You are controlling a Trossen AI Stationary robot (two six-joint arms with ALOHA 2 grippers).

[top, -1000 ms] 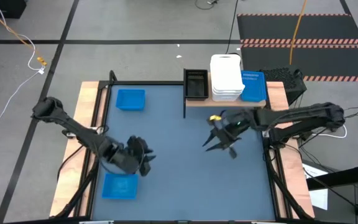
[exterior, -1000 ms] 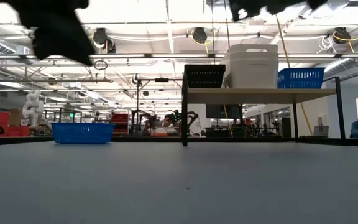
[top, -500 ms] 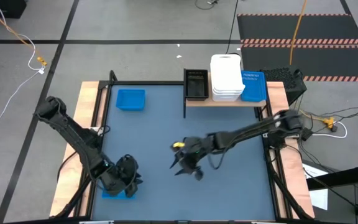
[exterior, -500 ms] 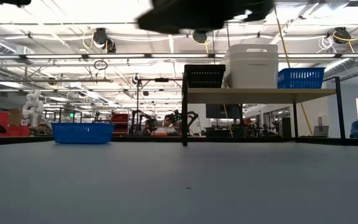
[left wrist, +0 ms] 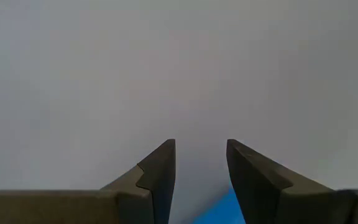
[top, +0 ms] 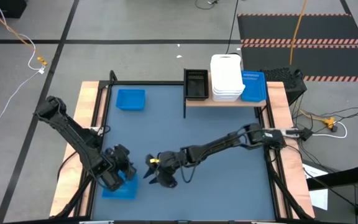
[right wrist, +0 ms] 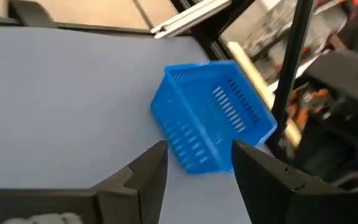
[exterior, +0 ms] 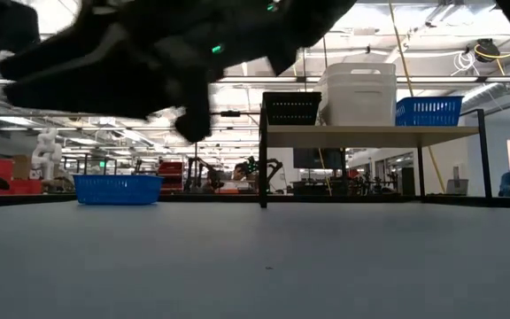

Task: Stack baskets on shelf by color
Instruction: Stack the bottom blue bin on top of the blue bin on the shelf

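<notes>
A blue basket [top: 120,190] lies near the table's near left corner; it also shows in the right wrist view [right wrist: 210,118]. My left gripper [top: 122,175] is open over its far edge, and a strip of blue [left wrist: 219,210] shows between its fingers; whether they touch it I cannot tell. My right gripper [top: 149,174] is open and empty, just right of that basket and pointing at it. A second blue basket [top: 131,99] lies at the far left. The shelf [top: 229,101] holds a black basket [top: 196,84], a white stack [top: 225,78] and a blue basket [top: 252,86].
The shelf stands on black legs [exterior: 262,168] at the table's far right. The table has light wooden side rims [top: 87,112] and a black frame. My right arm [top: 222,144] reaches across the middle of the table. Bare tabletop [top: 229,186] lies at the near right.
My right gripper has swept from in front of the shelf across the table toward the near left, ending beside the near blue basket. My left gripper has gone toward the near left edge, over that basket. The baskets have stayed in place.
</notes>
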